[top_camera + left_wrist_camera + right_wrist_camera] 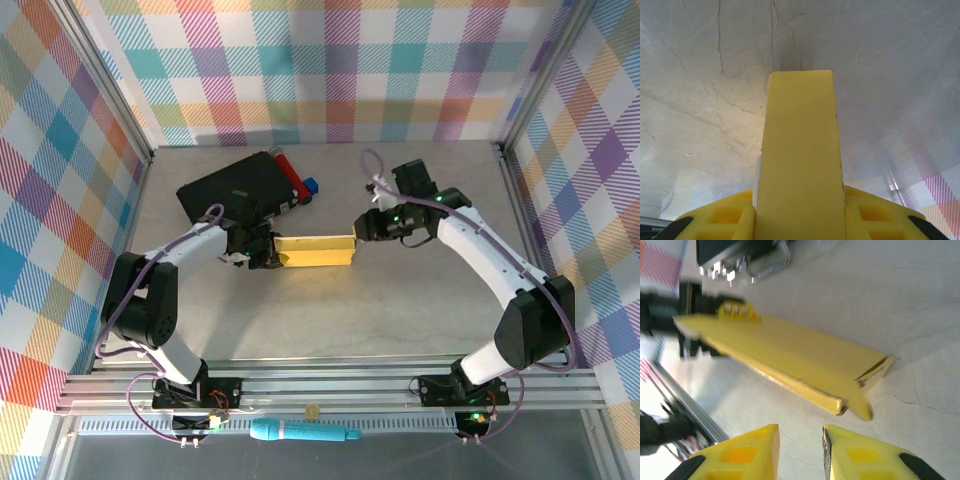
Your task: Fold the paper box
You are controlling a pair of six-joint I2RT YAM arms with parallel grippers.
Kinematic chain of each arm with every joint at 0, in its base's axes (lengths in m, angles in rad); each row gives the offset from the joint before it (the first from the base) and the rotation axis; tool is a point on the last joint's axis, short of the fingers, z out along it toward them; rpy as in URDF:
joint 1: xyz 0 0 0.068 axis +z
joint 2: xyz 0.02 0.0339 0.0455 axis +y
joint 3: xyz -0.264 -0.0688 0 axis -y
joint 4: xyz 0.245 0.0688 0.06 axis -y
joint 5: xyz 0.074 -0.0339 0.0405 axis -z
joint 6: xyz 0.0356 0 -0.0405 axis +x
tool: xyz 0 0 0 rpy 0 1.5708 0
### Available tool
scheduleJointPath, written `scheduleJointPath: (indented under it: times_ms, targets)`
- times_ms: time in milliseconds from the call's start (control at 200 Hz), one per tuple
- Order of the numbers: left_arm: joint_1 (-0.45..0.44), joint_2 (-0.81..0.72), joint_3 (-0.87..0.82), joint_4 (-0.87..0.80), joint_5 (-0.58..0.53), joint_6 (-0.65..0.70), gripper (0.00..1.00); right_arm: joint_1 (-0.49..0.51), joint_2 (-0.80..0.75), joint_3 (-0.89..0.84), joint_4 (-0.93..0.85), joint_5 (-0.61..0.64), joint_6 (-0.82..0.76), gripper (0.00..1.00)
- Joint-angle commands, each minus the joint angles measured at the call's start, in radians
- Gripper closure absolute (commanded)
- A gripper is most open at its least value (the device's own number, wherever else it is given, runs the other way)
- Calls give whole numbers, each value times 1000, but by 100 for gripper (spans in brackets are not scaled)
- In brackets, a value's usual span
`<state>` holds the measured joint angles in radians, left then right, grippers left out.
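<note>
The paper box (318,250), long and yellow, sits about the middle of the table (350,320), running left to right. The left gripper (262,252) has its jaws closed on the box's left end, the yellow fingers (725,217) pressed to either side of it. The right gripper (801,450) is just off the box's right end, jaws parted a little with nothing between them. A black case (240,187) lies toward the far left corner, with a red object (287,170) and a small blue one (310,185) at its right edge.
</note>
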<state>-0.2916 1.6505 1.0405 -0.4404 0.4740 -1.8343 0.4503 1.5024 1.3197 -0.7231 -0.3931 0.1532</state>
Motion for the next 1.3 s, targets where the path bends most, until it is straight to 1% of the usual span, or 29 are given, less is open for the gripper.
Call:
scheduleJointPath:
  times_ms: [0,40,150,220,475,630,915,1100,1210,1270,1295]
  targets:
    - [23,31,3,-99,-46,46,89,11,-8,-13,-44,97,-279,69]
    - [26,36,6,-104,-42,49,89,25,4,-4,-57,113,-309,69]
    - [34,48,7,-106,-31,50,89,62,64,52,-127,215,-356,70]
    - [35,56,14,-107,-29,54,89,74,79,64,-128,247,-368,70]
    - [42,75,37,-134,-28,66,89,92,130,125,-136,247,-361,72]
    - [43,81,37,-136,-20,54,89,99,149,150,-144,249,-350,77]
    - [45,94,53,-136,-18,47,90,103,175,172,-151,255,-345,82]
    - [46,100,60,-137,-18,47,90,105,190,183,-147,258,-333,88]
    - [47,104,58,-131,-12,39,90,106,197,187,-151,257,-325,96]
    - [48,107,55,-121,-7,33,86,106,199,190,-154,258,-315,100]
    - [50,109,53,-113,-5,32,83,107,199,192,-157,257,-310,100]
